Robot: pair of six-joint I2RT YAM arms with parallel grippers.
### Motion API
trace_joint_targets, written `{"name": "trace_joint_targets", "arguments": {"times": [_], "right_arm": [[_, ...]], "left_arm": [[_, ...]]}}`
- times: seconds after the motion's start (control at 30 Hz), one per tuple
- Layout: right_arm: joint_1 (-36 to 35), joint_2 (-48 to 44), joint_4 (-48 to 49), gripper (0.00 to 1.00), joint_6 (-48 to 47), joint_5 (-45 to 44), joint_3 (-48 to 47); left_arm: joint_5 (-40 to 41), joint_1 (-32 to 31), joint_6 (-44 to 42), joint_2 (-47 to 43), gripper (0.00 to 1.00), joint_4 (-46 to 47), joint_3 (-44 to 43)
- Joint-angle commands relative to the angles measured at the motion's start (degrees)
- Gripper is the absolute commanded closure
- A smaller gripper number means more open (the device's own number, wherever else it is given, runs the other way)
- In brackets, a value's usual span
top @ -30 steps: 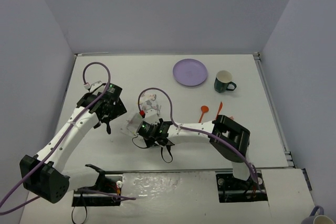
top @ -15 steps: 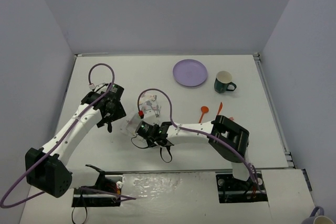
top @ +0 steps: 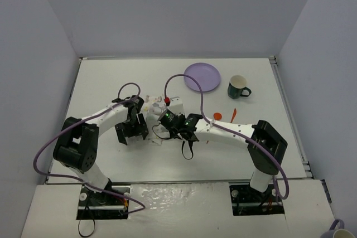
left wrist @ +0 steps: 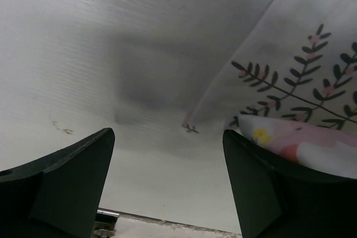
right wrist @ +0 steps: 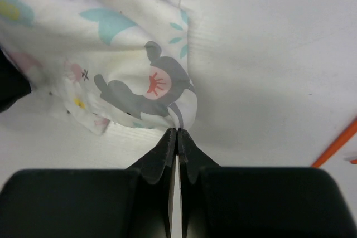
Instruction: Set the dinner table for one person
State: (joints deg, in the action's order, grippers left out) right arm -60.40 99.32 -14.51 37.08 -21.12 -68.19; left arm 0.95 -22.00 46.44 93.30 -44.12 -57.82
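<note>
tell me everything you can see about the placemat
The placemat is thin white cloth printed with leafy sprigs, pastel flowers and a grey animal. It lies crumpled and folded, not flat, on the white table. The right pincer is shut on a bunched edge; the open left pincer straddles another edge, one finger touching a fold.

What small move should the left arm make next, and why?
Probably shift the left gripper sideways toward the placemat and close. Its jaws stand open with the mat's edge only at one finger, while the right gripper seems shut on the bunched cloth.
</note>
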Motion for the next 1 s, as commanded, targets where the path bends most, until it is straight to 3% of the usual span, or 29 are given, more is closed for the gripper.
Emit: {"name": "trace_joint_targets", "arguments": {"times": [0.0, 0.03, 0.2, 0.53, 0.83, 0.97], "right_arm": [[1.39, -4.53, -1.34, 1.0, -0.6, -3.17, 0.92], [1.43, -4.79, -1.26, 1.0, -0.6, -3.16, 1.01], [1.7, -5.92, -0.75, 1.0, -0.93, -3.37, 1.95], [2.39, -8.57, -0.52, 1.0, -0.89, -2.89, 3.07], [2.48, -8.88, 0.01, 1.0, -0.52, -1.47, 3.5], [2.48, -9.31, 0.1, 1.0, -0.46, -1.63, 4.19]], "left_arm": [[-1.92, 0.38, -0.4, 0.98, 0.25, 2.63, -1.85], [-1.77, 0.38, -0.17, 1.57, 0.27, 2.88, -1.86], [-1.74, 0.38, 0.88, 4.75, 0.55, 4.77, -2.43], [-3.58, 0.29, 0.96, 10.54, 0.59, 8.52, -2.47], [-4.01, 0.29, 0.42, 10.41, 1.0, 10.44, -1.51], [-4.26, 0.29, 0.1, 9.39, 1.0, 10.44, -1.19]]}}
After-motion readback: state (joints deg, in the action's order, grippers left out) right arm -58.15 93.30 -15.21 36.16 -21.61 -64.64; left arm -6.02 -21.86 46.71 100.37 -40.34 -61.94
